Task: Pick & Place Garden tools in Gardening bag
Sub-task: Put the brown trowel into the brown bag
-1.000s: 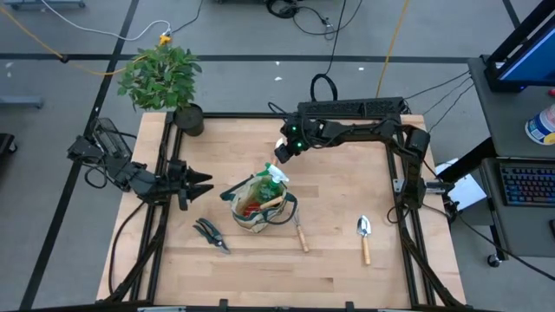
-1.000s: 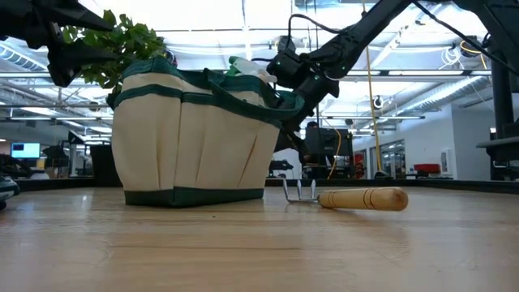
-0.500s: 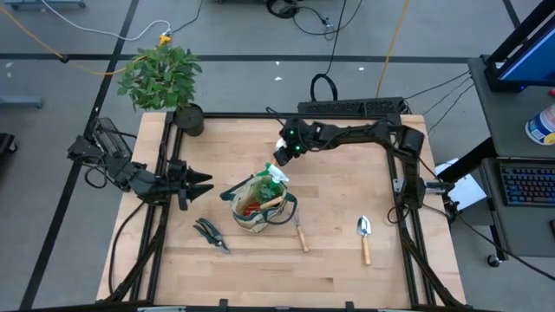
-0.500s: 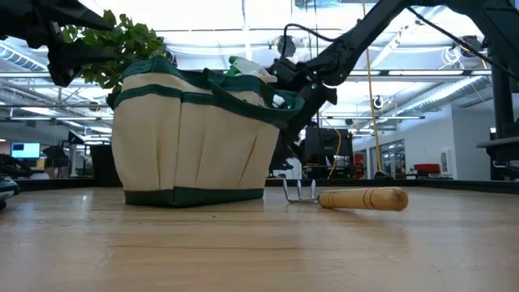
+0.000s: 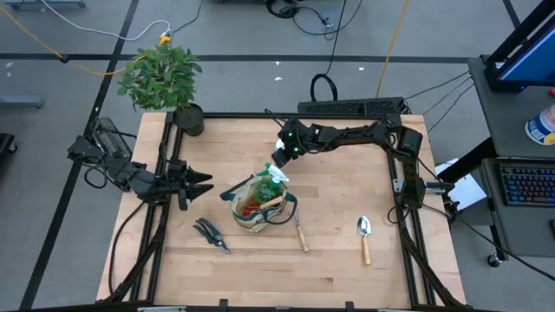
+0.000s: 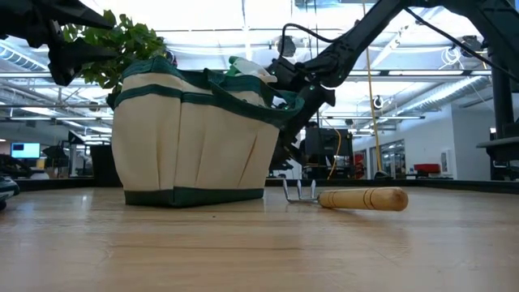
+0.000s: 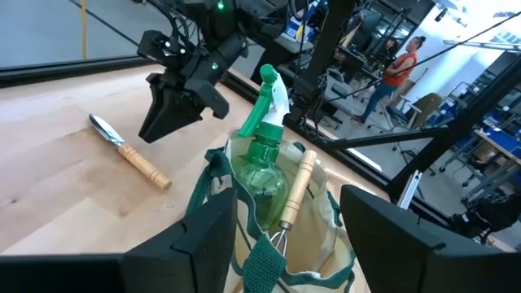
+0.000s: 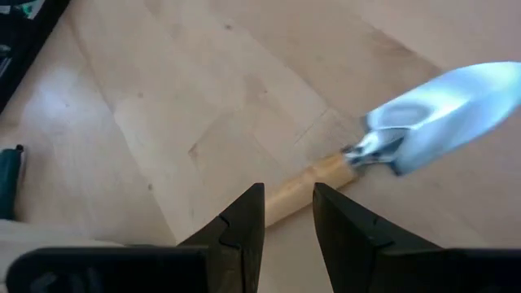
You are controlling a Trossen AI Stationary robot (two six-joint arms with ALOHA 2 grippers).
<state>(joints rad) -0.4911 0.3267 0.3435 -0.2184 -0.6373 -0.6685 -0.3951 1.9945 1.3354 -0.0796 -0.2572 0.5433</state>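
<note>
The beige gardening bag (image 5: 260,208) (image 6: 195,138) stands mid-table. A green spray bottle (image 7: 264,146) and a wooden-handled tool (image 7: 299,183) stand upright in it. My right gripper (image 5: 277,163) (image 6: 292,89) hangs low beyond the bag's far rim, beside the bottle's trigger, open by a narrow gap with nothing between its fingers. A silver trowel (image 8: 383,138) lies flat on the wood beyond its fingertips (image 8: 244,220). Another view shows a trowel (image 5: 364,234) at the right. The rake (image 5: 301,232) (image 6: 349,197) and the black shears (image 5: 211,234) lie flat near the bag. My left gripper (image 5: 201,184) waits open at the left.
A potted plant (image 5: 165,78) stands at the far left corner. Black frame rails (image 5: 165,156) run along the table's sides. Bare wood (image 5: 286,277) stretches along the near edge. A person (image 7: 399,65) stands in the room beyond the table.
My right gripper has sunk a little and drifted toward the table's left, closer to the bag's far rim. The bag and the tools have stayed where they were.
</note>
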